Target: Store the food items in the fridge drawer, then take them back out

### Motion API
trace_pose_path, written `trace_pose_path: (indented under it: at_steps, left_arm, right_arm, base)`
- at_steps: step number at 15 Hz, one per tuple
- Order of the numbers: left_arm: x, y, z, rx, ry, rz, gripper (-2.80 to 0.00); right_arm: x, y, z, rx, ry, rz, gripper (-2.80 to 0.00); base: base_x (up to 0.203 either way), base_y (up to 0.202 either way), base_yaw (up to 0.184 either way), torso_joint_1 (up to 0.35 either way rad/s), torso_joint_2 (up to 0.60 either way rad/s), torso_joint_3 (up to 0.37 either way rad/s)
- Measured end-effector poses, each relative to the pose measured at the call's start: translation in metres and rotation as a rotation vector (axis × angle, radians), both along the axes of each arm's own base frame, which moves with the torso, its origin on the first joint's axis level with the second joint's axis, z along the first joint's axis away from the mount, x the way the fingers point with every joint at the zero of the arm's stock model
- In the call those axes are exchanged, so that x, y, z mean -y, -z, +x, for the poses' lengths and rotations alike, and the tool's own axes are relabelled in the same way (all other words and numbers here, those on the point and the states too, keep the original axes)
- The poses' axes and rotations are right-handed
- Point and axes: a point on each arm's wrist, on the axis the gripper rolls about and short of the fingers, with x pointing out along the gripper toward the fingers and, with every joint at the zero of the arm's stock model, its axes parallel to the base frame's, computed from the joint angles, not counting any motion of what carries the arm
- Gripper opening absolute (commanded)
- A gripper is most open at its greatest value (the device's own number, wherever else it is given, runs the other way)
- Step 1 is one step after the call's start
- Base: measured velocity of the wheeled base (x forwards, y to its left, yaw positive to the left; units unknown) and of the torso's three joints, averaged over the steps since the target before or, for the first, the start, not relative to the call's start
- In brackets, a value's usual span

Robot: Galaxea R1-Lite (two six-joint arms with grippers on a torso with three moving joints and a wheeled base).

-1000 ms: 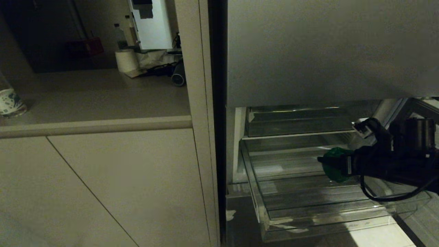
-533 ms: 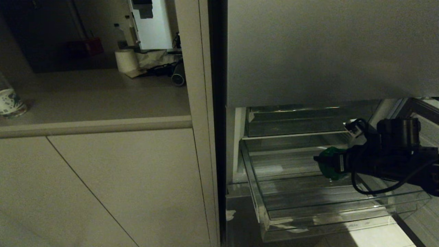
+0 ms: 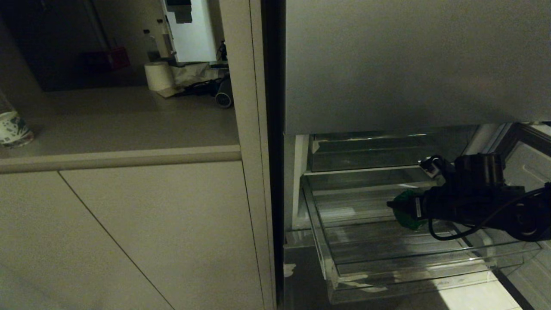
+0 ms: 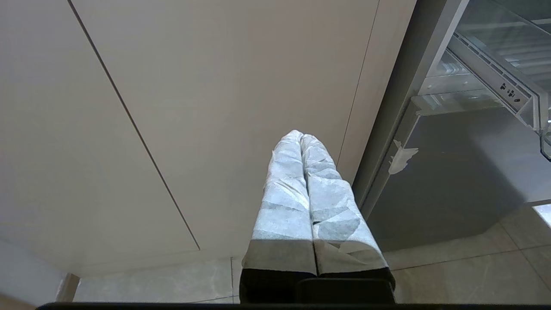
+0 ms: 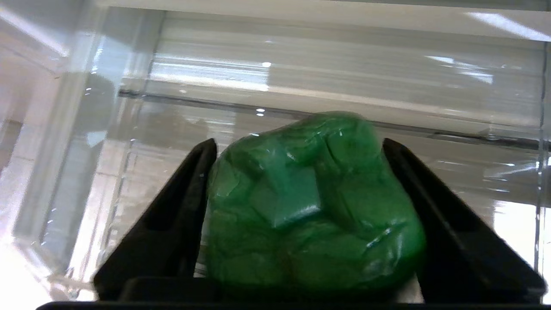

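A glossy green bell pepper (image 5: 310, 206) sits between the black fingers (image 5: 185, 202) of my right gripper (image 5: 299, 144), which press its two sides. In the head view that gripper (image 3: 394, 206) reaches from the right over the clear fridge drawer (image 3: 413, 280), which is pulled out, and holds the pepper (image 3: 403, 214) low inside it, above the ribbed bottom. The drawer's clear walls (image 5: 129, 129) surround the pepper in the right wrist view. The potato is out of view. My left gripper (image 4: 301, 135) is shut and empty, parked low in front of the cabinet front.
A second clear compartment (image 3: 370, 155) sits above the drawer under the grey fridge door panel (image 3: 413, 64). A beige cabinet (image 3: 129, 232) and counter (image 3: 120, 125) lie to the left, with a paper roll (image 3: 158, 75) and a cup (image 3: 13, 129). Tiled floor (image 3: 473, 299) lies below.
My right arm has moved left and lower, carrying the pepper deeper into the drawer. The left arm has not moved.
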Motion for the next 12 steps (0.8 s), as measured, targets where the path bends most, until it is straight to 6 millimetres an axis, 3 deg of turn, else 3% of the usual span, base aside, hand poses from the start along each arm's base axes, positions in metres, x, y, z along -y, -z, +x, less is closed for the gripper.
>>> trace_pose_path:
  at_steps: [7, 8, 12]
  left_arm:
    - [0.000, 0.000, 0.000, 0.000, 0.000, 0.000, -2.80]
    - [0.000, 0.000, 0.000, 0.000, 0.000, 0.000, -2.80]
    - [0.000, 0.000, 0.000, 0.000, 0.000, 0.000, -2.80]
  right_arm:
    - [0.000, -0.002, -0.007, 0.035, 0.010, -0.005, 0.00]
    - [0.001, -0.006, -0.013, 0.061, 0.016, -0.009, -2.80]
    - [0.003, -0.037, -0.060, 0.207, 0.047, -0.042, -2.80]
  base:
    - [0.000, 0.000, 0.000, 0.000, 0.00, 0.000]
    - [0.000, 0.000, 0.000, 0.000, 0.00, 0.000]
    - [0.000, 0.000, 0.000, 0.000, 0.00, 0.000]
